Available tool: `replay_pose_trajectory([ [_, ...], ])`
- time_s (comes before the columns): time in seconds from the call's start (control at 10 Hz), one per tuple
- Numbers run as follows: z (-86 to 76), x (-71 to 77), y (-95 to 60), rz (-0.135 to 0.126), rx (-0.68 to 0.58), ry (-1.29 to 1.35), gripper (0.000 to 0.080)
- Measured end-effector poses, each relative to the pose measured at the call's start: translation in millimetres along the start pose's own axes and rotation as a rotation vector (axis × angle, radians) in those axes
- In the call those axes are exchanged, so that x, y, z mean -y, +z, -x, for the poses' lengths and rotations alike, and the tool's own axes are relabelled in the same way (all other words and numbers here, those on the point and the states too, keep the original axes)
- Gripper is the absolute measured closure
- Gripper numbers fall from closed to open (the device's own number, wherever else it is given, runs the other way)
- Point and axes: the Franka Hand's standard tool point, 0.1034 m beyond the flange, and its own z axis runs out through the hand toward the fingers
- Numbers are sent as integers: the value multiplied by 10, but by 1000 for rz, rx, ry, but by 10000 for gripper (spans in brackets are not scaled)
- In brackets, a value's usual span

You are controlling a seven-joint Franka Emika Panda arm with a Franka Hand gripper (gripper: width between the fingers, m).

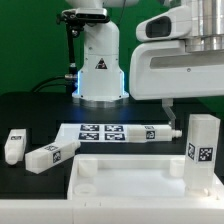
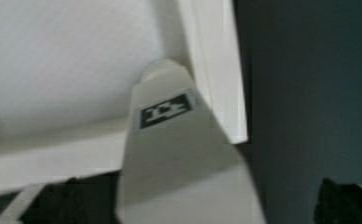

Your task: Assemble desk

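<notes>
The white desk top (image 1: 120,185) lies at the front, rim up. One white leg (image 1: 203,152) with a tag stands upright at its corner on the exterior view's right. My gripper (image 1: 186,108) hangs just above this leg. In the wrist view the leg (image 2: 181,160) runs up between my dark fingertips (image 2: 32,206), beside the top's rim (image 2: 210,60). The jaws stand apart and the leg fills only part of the gap, so my gripper (image 2: 187,208) is open. Two loose legs (image 1: 14,146) (image 1: 50,155) lie on the exterior view's left, and a third (image 1: 152,133) lies behind the top.
The marker board (image 1: 98,131) lies flat behind the desk top, in front of the white robot base (image 1: 100,70). The table is black.
</notes>
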Motion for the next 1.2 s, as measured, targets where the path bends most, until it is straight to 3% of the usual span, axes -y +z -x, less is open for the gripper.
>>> replay_pose_trajectory([
  [0.1,-1,2,-1,0,-1,30,150],
  [0.2,-1,0,-1,1,-1,46,250],
  [0.3,-1,3,0,-2,-1,103,250],
  [0.4,-6,-4,0,0,-1,181,436],
  [0.5,-12,-16,3,2,-1,264,512],
  [0.9,14,-26,11,23,-14,939,512],
  [1.1,5,-70,9,-11,15,1351,512],
  [1.2,12,-56,11,-7,22,1397,512],
])
